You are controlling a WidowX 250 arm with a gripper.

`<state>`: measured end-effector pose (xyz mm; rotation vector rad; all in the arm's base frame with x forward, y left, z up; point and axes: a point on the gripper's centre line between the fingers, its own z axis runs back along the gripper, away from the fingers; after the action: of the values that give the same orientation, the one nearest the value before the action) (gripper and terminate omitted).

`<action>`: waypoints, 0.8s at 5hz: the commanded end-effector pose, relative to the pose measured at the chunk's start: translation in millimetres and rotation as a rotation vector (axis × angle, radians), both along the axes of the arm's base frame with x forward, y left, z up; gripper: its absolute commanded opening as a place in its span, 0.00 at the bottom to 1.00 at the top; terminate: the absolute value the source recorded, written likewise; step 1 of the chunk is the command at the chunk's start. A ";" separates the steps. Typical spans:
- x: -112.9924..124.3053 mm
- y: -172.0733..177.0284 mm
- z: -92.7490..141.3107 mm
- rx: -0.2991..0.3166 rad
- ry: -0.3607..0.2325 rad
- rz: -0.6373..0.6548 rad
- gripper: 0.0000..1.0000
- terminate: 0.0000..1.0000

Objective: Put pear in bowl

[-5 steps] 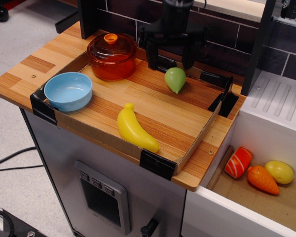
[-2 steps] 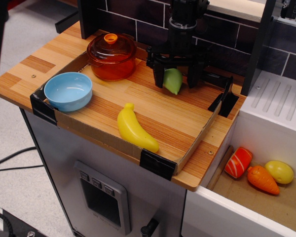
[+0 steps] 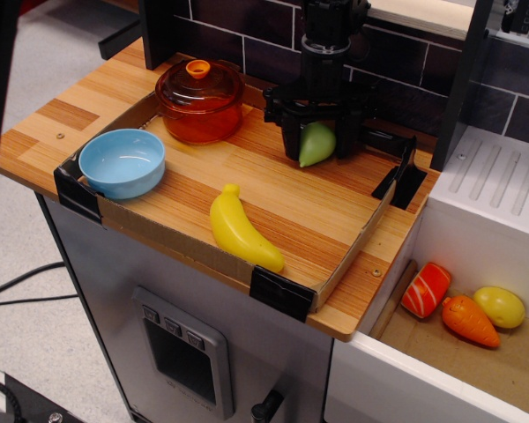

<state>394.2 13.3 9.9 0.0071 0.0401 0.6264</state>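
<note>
The light-green pear lies at the back right of the wooden board, its narrow end pointing toward the front. My black gripper comes straight down over it. One finger presses each side of the pear, so the gripper is shut on it. The pear looks to be still resting on the board. The light-blue bowl stands empty at the board's left edge, well to the left of the gripper.
An orange transparent lidded pot stands at the back left, next to the gripper. A yellow banana lies between the pear and the front edge. A low cardboard rim edges the board. In the right bin lie a salmon toy, a carrot and a yellow fruit.
The gripper has come down from above the pear and its fingers have closed in on the pear's sides. The pear has turned a little between them.
</note>
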 end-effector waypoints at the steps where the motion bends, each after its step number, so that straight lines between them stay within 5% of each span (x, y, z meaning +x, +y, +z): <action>1: 0.8 18.7 63.3 -0.020 -0.110 0.038 0.00 0.00; 4: -40.2 70.0 94.9 -0.013 -0.114 0.000 0.00 0.00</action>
<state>349.1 79.3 79.6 -0.0357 0.0087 0.6293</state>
